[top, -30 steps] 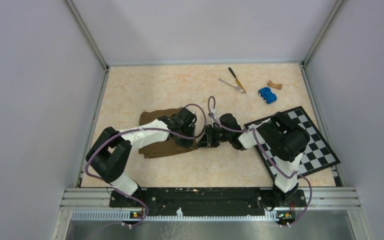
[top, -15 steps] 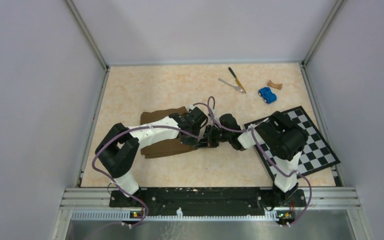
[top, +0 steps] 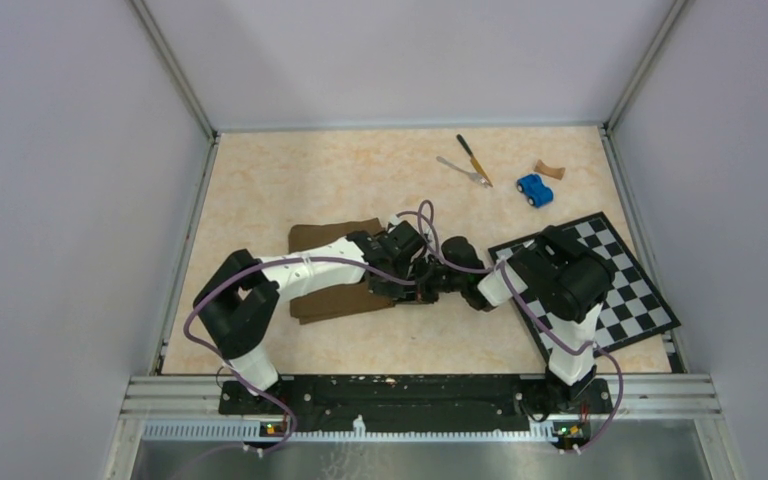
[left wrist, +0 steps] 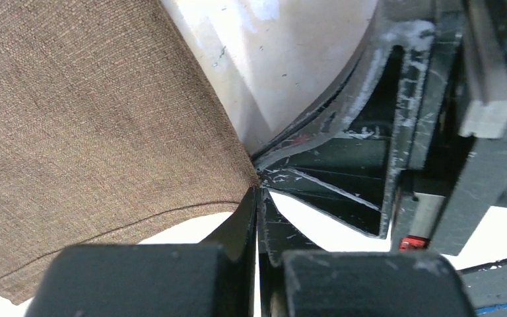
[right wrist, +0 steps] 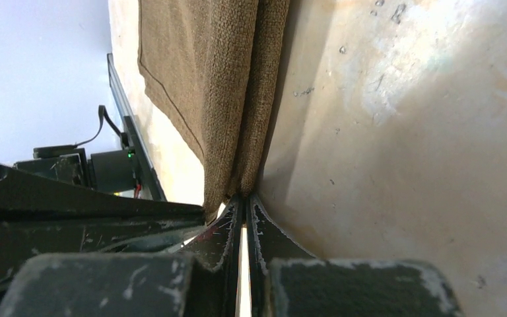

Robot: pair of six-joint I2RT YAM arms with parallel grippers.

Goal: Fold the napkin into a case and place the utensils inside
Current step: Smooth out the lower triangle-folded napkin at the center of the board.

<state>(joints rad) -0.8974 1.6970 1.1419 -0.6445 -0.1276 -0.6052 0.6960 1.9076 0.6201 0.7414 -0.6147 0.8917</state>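
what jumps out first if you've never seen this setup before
Mid-table, the left gripper and right gripper meet, both pinched shut on the right edge of the folded brown napkin. At the far side lie the knife and fork, beside a blue toy car.

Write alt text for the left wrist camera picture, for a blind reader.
The left gripper, shut, pinches a corner of the brown napkin on the pale table. The right gripper meets the same corner from the right.

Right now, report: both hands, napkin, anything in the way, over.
Left hand shut on napkin corner. Right hand shut on its folded edge. Knife, fork at far side, not yet in. Checkered board lies right of the hands.
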